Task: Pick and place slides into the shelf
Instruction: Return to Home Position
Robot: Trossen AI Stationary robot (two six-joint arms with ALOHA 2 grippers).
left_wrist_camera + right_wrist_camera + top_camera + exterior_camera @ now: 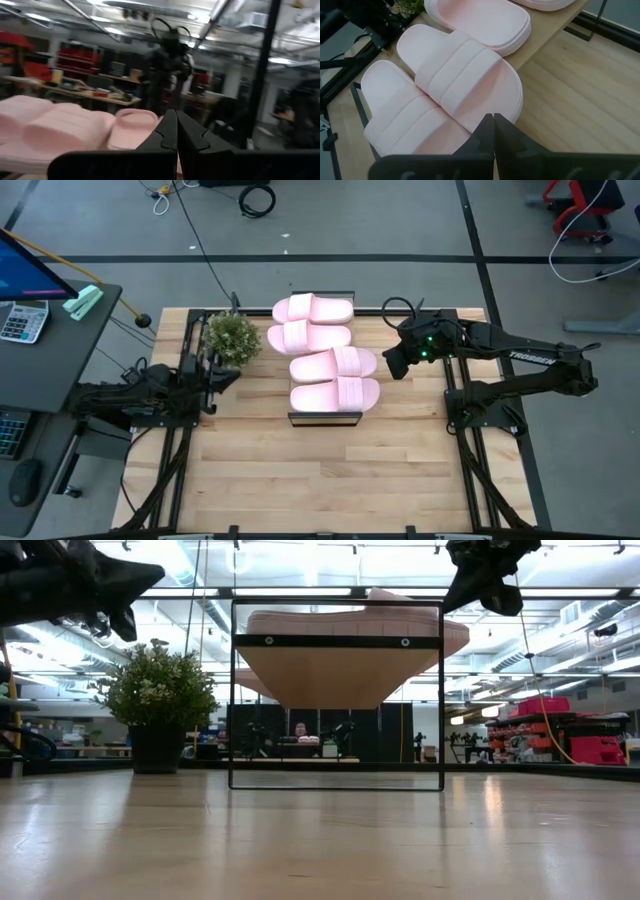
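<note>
Four pale pink slides lie side by side in a row on the shelf's light wood top board [322,418], soles down: [313,308], [310,335], [333,363], [335,393]. In the low view the shelf [336,640] stands on its thin black frame in the middle of the table, with a slide [385,596] showing above its board. My left gripper [218,376] [176,127] hovers left of the shelf, shut and empty. My right gripper [393,363] [493,125] hovers right of the shelf, above and beside the near slides [465,75], shut and empty.
A small potted plant [233,337] [158,705] stands on the table between my left gripper and the shelf's far end. Bare wooden table [320,470] stretches toward the near edge. A desk with a calculator [22,320] lies off the table's left side.
</note>
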